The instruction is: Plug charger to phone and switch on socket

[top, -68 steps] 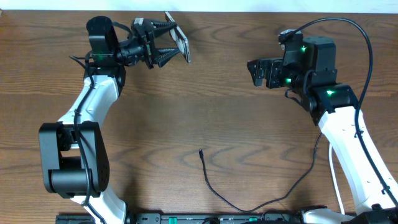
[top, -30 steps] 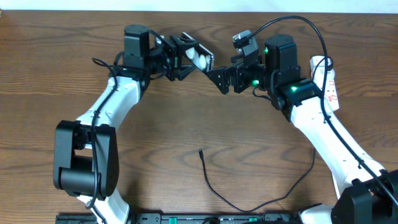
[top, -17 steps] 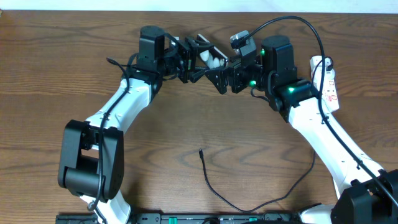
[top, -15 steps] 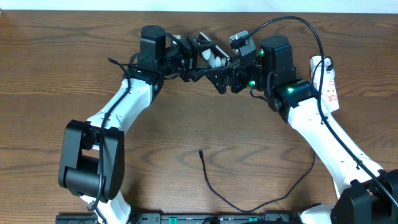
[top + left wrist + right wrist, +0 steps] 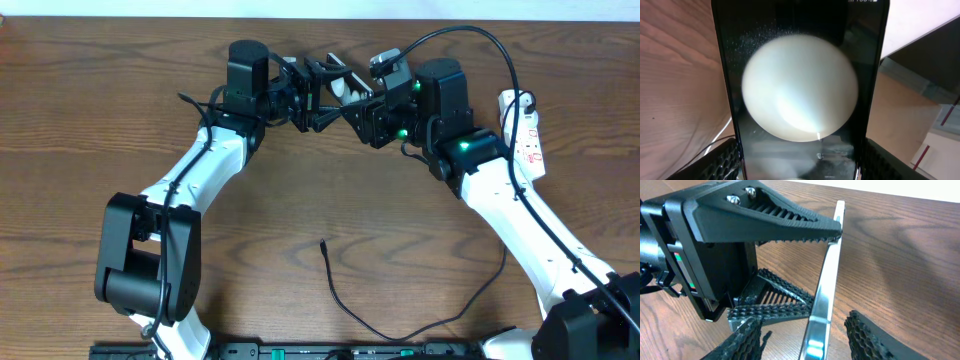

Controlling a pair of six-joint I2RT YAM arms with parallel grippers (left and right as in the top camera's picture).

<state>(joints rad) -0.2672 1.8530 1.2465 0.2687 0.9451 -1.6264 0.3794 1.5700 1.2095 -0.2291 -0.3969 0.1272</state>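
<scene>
We find the phone [image 5: 340,86] held on edge above the brown wood-grain table [image 5: 300,190], clamped between the ribbed fingers of the left gripper [image 5: 325,88]. The right gripper [image 5: 805,325] has its jaws spread to either side of the phone's free end, gripping nothing. White round shapes show on the phone's lit screen. The charger [image 5: 345,300] lies slack well apart from the phone, toward the robot bases. The socket [image 5: 531,125] lies flat to the phone's right. A pale strip [image 5: 300,8] borders the table behind the phone.
</scene>
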